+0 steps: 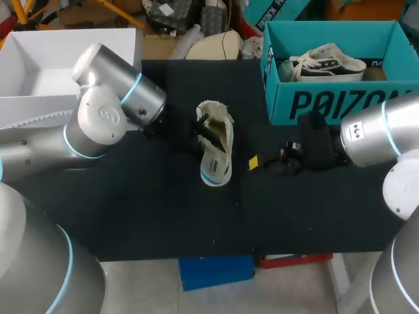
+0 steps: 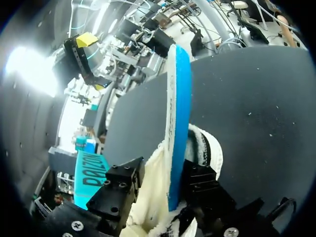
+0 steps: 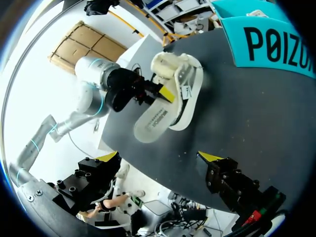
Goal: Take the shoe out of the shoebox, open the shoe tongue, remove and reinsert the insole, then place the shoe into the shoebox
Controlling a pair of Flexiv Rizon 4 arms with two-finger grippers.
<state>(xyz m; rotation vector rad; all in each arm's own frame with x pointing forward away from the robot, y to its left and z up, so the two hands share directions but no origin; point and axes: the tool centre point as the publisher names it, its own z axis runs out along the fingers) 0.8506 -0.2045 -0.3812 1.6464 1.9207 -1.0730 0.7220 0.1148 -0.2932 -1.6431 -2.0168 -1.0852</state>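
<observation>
Blue-edged insole (image 2: 178, 123) pinched in left jaws, cream shoe (image 1: 219, 163) beneath, right jaws clear

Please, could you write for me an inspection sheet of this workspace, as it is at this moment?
Surface: black table, bare along its near side.
Job's things: cream shoe lies mid-table; its insole sticks partly out of it; teal shoebox stands open at the far right, with a second shoe inside.
Clutter: white open box at the far left.
Grippers: left gripper shut on the insole at the shoe; right gripper open and empty, beside the shoe, not touching it.
Cables: nothing seen on the table.
Surroundings: no person reaches over the table.
</observation>
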